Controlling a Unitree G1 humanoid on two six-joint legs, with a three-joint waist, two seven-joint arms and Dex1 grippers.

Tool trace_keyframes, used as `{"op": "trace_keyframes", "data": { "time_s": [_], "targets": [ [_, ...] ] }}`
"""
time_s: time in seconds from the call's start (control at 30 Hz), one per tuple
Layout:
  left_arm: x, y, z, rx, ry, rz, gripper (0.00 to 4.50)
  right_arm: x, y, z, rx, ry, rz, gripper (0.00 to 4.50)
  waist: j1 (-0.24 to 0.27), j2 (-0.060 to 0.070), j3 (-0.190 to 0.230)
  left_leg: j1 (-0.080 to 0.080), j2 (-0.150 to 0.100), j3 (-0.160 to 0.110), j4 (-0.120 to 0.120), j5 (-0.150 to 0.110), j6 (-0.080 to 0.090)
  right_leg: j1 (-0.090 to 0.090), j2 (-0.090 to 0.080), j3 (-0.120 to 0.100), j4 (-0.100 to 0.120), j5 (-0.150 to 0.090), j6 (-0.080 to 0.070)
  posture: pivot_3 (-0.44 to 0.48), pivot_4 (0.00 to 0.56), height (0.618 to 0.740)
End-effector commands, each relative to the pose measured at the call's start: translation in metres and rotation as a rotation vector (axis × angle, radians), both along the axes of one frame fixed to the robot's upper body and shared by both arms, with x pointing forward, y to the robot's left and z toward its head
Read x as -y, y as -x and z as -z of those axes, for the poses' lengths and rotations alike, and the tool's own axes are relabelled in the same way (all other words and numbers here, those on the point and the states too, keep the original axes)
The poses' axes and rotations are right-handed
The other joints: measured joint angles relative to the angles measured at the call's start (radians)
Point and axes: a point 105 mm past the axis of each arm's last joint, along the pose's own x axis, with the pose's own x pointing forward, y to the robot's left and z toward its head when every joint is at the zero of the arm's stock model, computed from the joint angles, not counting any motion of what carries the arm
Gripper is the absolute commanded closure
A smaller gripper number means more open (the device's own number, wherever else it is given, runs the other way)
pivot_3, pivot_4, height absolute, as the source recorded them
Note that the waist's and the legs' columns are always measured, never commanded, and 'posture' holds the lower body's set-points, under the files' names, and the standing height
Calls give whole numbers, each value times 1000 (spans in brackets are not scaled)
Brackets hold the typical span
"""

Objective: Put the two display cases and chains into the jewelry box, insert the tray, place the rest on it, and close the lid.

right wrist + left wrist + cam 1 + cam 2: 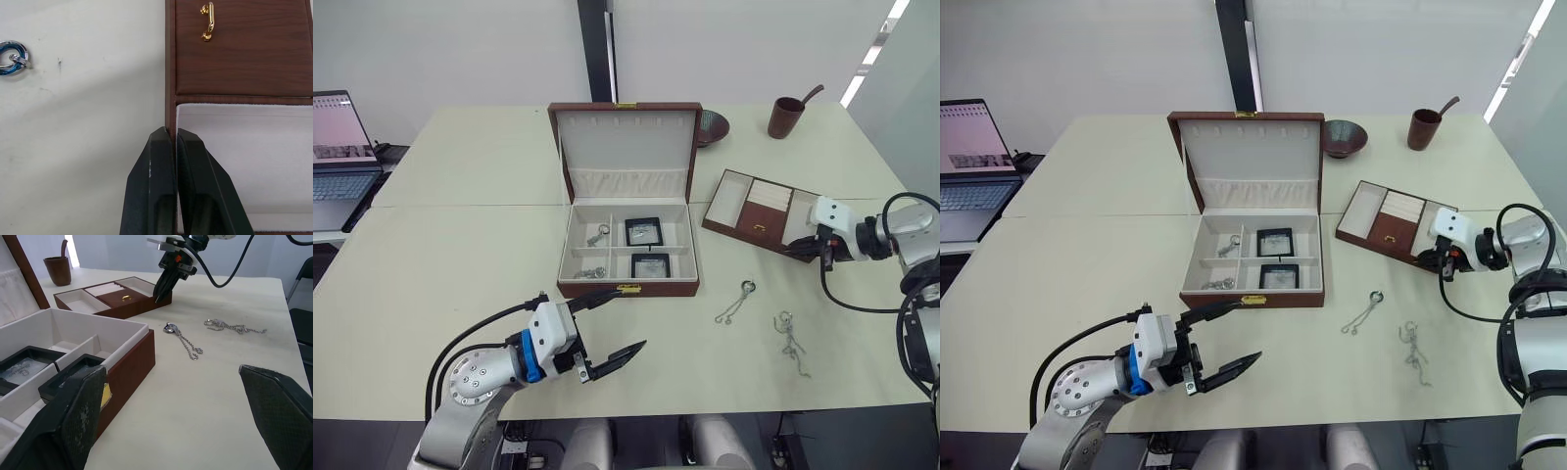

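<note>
While both display cases already sit in the box, notes run large to small.
Tabletop: pale, carries everything.
Jewelry box: lid up, middle of tabletop; two display cases in its right compartments, chains in the left ones.
Tray: right of the box and apart from it, long axis slanting away from the box.
Right gripper: jaws pinched on the tray's near wall, one inside, one outside; this arm is the nearer.
Left gripper: jaws wide apart, empty, hanging just before the box front.
Loose pieces: necklace and second chain on the tabletop right of the box, nearer than the tray.
Judgement: tray must travel leftward to the box.
</note>
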Motion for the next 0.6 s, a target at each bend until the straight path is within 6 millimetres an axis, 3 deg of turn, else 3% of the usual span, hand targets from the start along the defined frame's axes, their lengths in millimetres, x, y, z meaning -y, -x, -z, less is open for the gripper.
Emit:
{"op": "trace_keyframes", "data": {
  "time_s": [0.03,0.23,0.37,0.47,0.6],
  "targets": [
    [0,-3,-11,31,36,-6,0,20,3,-35,93,-62,48,4479,0,1,1,0,0,0,0,0,0,0,0,0,0,0,0,0,150,740],
    [1,-2,-13,23,42,-2,0,40,27,-51,87,-112,37,4479,3,2,1,-1,0,0,0,0,0,0,-1,0,-1,0,0,0,150,740],
    [1,-3,-18,9,61,0,0,45,53,-59,52,-98,-5,4479,3,3,1,0,0,-1,0,0,0,0,-1,0,0,0,0,0,150,740],
    [1,-2,-20,1,65,6,0,41,74,-65,28,-76,-27,4479,4,5,1,-1,1,-1,0,0,0,0,-1,0,0,0,0,0,150,740],
    [-1,0,-19,-22,63,1,0,20,98,-70,-11,-74,-75,4479,-1,7,0,1,0,-1,0,0,0,1,0,0,0,0,0,0,150,740]
  ]
}}
